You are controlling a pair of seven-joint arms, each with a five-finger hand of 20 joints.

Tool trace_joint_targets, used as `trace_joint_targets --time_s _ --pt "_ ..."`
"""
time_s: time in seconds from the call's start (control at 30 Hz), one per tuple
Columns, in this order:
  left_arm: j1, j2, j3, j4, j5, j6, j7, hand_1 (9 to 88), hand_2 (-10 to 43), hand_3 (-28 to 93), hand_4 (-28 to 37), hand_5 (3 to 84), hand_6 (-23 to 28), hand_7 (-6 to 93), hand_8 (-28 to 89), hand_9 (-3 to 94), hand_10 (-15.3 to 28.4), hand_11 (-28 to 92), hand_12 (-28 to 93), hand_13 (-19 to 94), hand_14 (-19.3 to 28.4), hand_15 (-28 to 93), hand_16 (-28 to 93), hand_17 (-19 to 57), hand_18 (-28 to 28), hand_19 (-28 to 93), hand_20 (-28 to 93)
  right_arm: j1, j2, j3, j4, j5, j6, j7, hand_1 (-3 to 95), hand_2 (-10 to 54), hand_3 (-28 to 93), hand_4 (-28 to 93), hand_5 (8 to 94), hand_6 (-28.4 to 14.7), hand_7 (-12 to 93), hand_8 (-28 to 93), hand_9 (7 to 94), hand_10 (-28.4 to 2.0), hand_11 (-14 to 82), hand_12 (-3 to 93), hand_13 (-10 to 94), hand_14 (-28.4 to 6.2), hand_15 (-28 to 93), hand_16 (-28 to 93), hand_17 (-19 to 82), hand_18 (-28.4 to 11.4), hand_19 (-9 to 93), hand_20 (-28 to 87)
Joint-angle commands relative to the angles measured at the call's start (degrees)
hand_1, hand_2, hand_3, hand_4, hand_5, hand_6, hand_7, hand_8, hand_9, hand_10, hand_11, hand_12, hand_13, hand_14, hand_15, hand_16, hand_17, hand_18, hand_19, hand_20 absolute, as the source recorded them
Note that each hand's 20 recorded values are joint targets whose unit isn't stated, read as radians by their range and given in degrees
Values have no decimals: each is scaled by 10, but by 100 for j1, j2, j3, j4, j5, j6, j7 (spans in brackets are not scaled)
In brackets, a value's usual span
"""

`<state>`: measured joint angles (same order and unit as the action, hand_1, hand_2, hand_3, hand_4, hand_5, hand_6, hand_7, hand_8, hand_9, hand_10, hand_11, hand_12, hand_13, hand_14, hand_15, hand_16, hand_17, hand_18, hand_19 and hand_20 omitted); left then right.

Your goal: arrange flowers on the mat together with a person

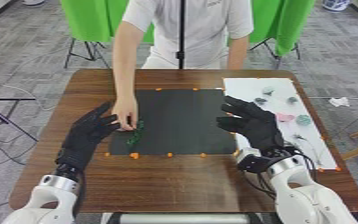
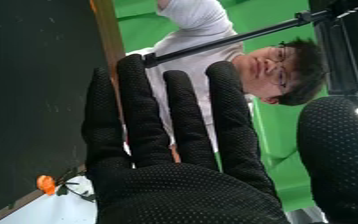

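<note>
Over the counter's (image 1: 171,175) near half, left robot hand (image 1: 87,131) loosely spread, mat's (image 1: 180,117) left edge. Right robot hand (image 1: 253,126) wide, empty, right edge, perhaps ready for flowers (image 1: 285,117). Person's hand (image 1: 126,114) at green sprig (image 1: 136,135) on mat, likely setting its angle. Flowers spaced on white sheet (image 1: 246,85), probably for easy picking. Right wrist view gives gloved palm, straight fingers; head view, the sprig.

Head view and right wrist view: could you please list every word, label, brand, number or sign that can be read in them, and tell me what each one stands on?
Small print on the chest of the person's white shirt: too small to read.
No other word, label, brand, number or sign can be made out.
</note>
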<state>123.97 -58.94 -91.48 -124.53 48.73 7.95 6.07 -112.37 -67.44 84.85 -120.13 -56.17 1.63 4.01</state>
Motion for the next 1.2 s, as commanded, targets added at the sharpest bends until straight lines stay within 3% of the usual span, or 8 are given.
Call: trace_joint_targets --time_s 0.03,0.47,0.8,1.2 --pt "86 -26 -5 -4 -9 16 -46 237 54 778 -266 360 64 103 -81 360 187 226 99 258 265 460 -64 -94 261 483 138 -118 -44 25 -42 -9 -5 -46 86 174 854 -268 465 -3 170 -128 441 -144 74 128 391 -198 286 137 120 -258 541 152" --pt "119 -57 -17 -17 6 7 -115 237 53 780 -266 361 64 106 -81 360 187 229 100 258 265 462 -64 -94 261 483 138 -135 -56 22 -60 -20 11 29 86 174 855 -268 466 -4 171 -129 442 -144 74 128 391 -199 287 136 120 -258 542 152" --pt "101 -36 -7 -9 -12 34 -81 238 52 781 -265 361 65 107 -81 360 189 229 101 258 265 462 -65 -93 260 483 138 -64 -23 26 -49 -20 3 35 87 174 855 -268 466 -4 170 -128 441 -143 74 128 391 -199 288 136 120 -258 543 152" --pt "143 24 -38 -55 -20 156 24 239 53 781 -267 362 66 107 -81 360 189 233 100 258 265 462 -65 -93 261 484 138 -64 869 990 -169 -351 -33 172 128 139 841 -259 461 -6 173 -128 459 -154 106 140 416 -194 353 141 128 -261 583 174"
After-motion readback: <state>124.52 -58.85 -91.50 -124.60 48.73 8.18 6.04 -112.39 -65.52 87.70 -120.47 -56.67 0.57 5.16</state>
